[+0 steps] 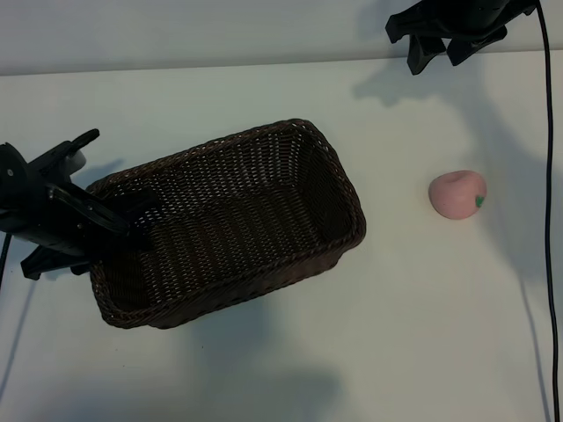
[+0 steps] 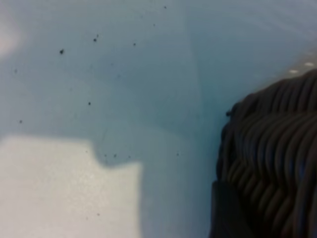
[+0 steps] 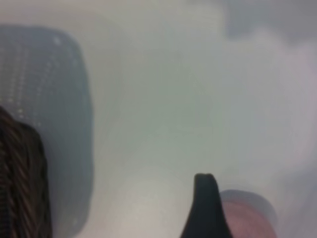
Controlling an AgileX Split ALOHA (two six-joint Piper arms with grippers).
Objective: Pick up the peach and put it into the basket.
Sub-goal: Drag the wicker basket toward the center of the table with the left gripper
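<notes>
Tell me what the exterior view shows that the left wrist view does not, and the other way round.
Only the exterior view shows the whole scene: the peach lying on the table to the right of the basket, nothing in the basket, the left hand at the basket's left end, and the right hand at the far right edge, above the peach. Only the left wrist view shows the basket's weave close up and dark specks on the table. Both share the basket and the table.
</notes>
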